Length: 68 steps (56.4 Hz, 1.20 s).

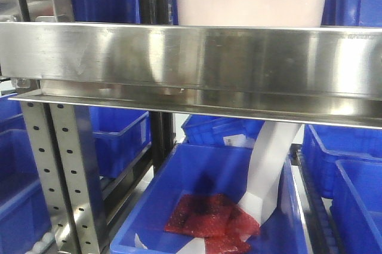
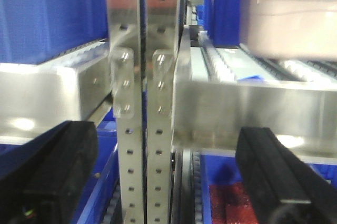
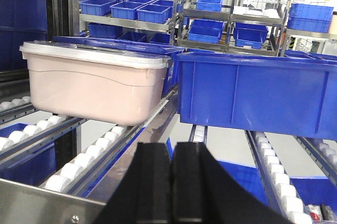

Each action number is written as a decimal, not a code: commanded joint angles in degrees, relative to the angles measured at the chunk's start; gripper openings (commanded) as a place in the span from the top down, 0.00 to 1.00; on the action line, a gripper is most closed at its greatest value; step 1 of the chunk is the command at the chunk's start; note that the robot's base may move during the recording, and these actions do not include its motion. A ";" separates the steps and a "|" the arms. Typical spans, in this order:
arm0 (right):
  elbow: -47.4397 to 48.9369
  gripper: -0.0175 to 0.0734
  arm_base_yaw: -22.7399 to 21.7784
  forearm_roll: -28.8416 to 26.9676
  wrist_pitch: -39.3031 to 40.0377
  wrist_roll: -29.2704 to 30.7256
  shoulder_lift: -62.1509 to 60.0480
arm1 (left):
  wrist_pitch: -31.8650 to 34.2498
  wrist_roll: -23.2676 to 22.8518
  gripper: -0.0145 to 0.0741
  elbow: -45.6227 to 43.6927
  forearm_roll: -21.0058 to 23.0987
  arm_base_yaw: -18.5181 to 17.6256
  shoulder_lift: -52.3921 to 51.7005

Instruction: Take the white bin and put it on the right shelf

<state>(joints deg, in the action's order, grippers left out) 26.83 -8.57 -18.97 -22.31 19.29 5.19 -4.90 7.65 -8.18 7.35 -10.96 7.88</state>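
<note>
Right wrist: white bin (image 3: 95, 84) beside blue crate (image 3: 258, 95)

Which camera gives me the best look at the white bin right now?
The right wrist view: the white bin shows whole, lid on, sitting on the shelf rollers. The front view catches only its lower body above the steel rail; the left wrist view shows a blurred corner.

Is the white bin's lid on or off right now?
On. The right wrist view shows the lid seated flat over the white bin, covering its rim.
</note>
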 commanded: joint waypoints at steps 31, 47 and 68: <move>1.49 0.73 -0.02 -0.56 5.51 -0.14 0.82 | 13.08 -1.44 0.98 10.22 0.06 0.29 -9.01; 1.49 0.73 -0.02 -0.56 5.51 -0.14 0.82 | 13.08 -1.44 0.98 10.22 0.06 0.29 -9.01; 1.49 0.73 -0.02 -0.56 5.51 -0.14 0.82 | 13.08 -1.44 0.98 10.22 0.06 0.29 -9.01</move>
<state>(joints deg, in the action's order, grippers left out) 26.83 -8.57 -18.97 -22.05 19.29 5.19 2.46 6.62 1.72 7.35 -10.69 -0.57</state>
